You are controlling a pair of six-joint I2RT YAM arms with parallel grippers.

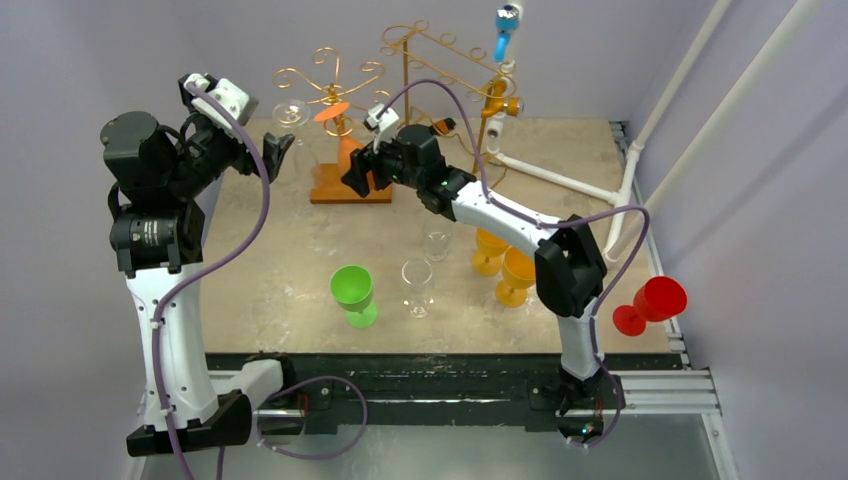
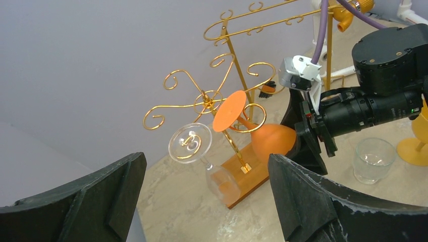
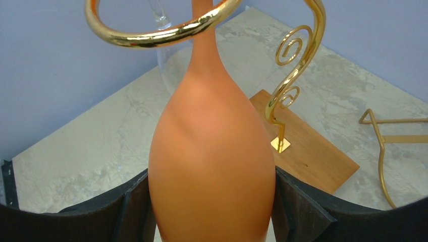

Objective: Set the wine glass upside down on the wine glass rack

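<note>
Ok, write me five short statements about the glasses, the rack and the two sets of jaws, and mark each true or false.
1. The right jaws are closed on the orange wine glass. True.
2. That glass is upright, with its foot at the bottom. False: it is upside down, its stem inside a loop of the wine glass rack.
3. The left jaws hold the hanging clear glass. False: they are open and empty, apart from it.
4. A green glass stands upright on the table. True.
5. The red glass stands at the table's centre. False: it is by the table's right edge, beyond the right arm.
</note>
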